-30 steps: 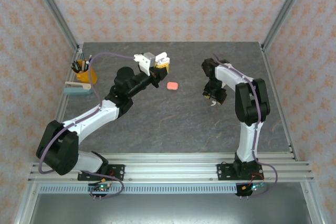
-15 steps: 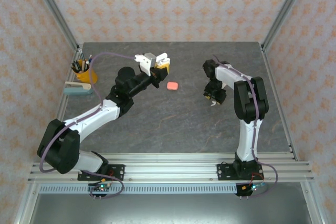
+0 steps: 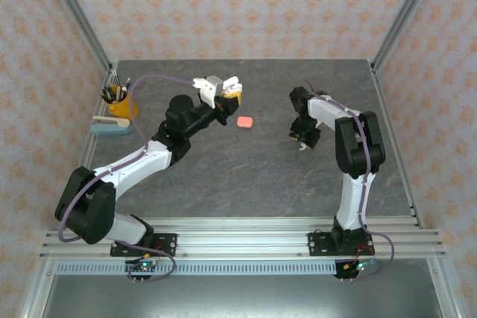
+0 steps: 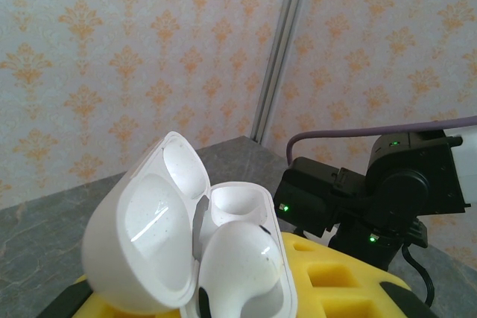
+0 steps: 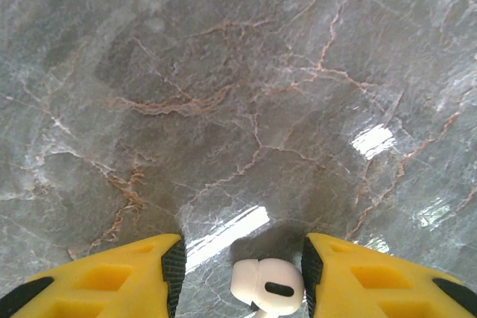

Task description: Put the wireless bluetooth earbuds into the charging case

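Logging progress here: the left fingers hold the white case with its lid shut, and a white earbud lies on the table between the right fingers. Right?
Not quite: the lid is open, as the left wrist view shows. The left fingers do hold the white case, and a white earbud lies on the table between the right fingers.

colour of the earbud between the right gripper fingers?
White, with a small dark oval vent. The earbud shows best in the right wrist view.

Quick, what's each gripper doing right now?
Left gripper: shut on the white case, lid open.
Right gripper: open, with a white earbud lying between its jaws.
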